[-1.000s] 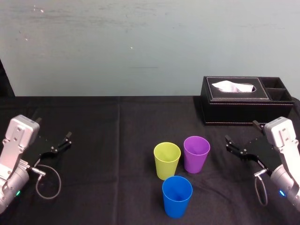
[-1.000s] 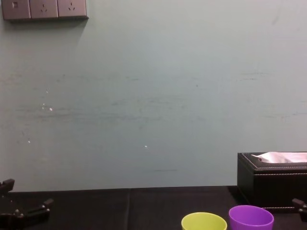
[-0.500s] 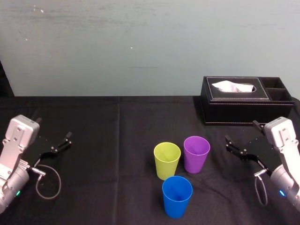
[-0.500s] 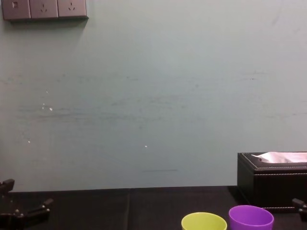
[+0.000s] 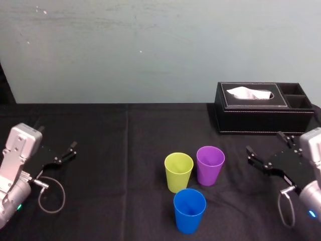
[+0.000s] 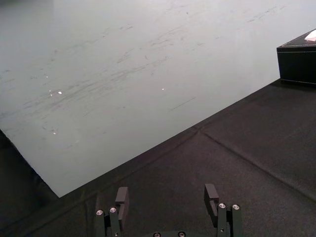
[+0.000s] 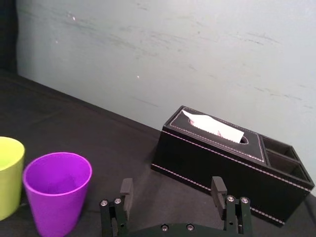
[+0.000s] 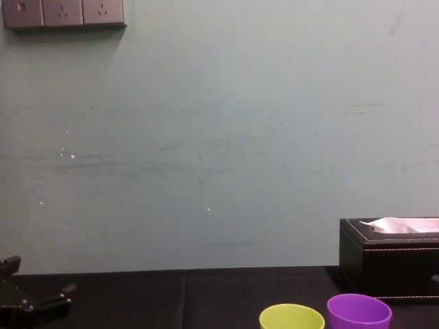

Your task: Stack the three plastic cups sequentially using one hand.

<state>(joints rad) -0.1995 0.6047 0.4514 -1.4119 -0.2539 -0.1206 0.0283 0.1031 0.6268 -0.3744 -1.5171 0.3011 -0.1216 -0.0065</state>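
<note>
Yellow-green cup point(image 5: 178, 171): stands upright, mouth up, near the middle of the black bench point(image 5: 115, 201). Purple cup point(image 5: 210, 165): stands upright just beside it at 2 o'clock, with a thin gap between the rims. Blue cup point(image 5: 189, 210): stands upright at 5 o'clock of the yellow-green cup, close in, nearest the robot; cannot tell whether the two touch. None nested in another.

Right claw point(image 5: 264, 142): hangs at 3 o'clock of the purple cup, well apart from it, jaws spread wide, grips nothing. From its wrist point(image 7: 172, 188), looks past the purple cup point(image 7: 57, 192) and an edge of the yellow-green cup point(image 7: 9, 175) toward the black tissue box point(image 7: 232, 168).

Tissue box point(image 5: 263, 108): sits at 1 o'clock of the purple cup, by the bench's far edge, white tissue poking up.

Left claw point(image 5: 64, 154): rests at 9 o'clock of the yellow-green cup, well apart, jaws spread wide point(image 6: 167, 197), grips nothing.
</note>
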